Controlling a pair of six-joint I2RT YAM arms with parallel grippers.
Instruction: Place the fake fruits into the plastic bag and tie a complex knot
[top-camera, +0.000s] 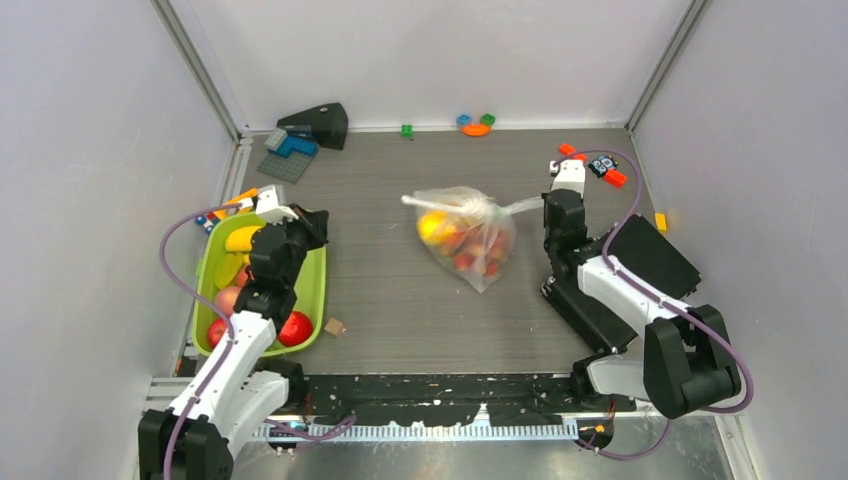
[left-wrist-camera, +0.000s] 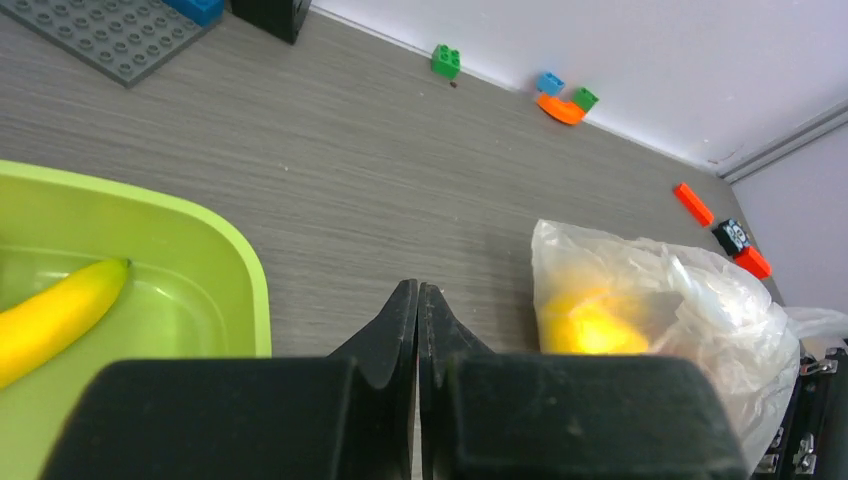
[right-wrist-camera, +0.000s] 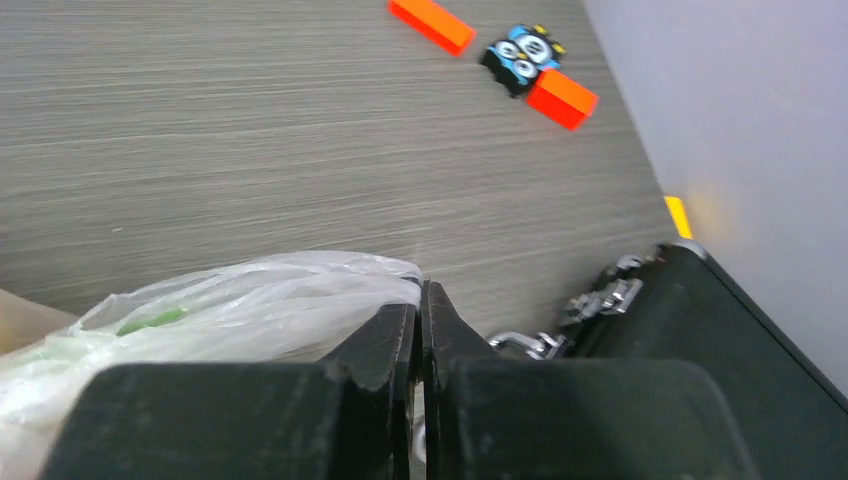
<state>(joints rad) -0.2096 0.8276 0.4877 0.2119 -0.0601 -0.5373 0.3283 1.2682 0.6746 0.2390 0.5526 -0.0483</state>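
Tightening the knot (top-camera: 487, 208)
Right gripper (right-wrist-camera: 421, 296) pinches the plastic bag (top-camera: 470, 245) end, likely tensioning it; left gripper (left-wrist-camera: 418, 298) closed, empty, lower left.

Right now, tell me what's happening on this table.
The right gripper is shut on a handle end of the plastic bag, which lies mid-table with fake fruits inside and its top bunched. The left gripper is shut and empty at the edge of the lime-green tray, which holds a banana and a red apple.
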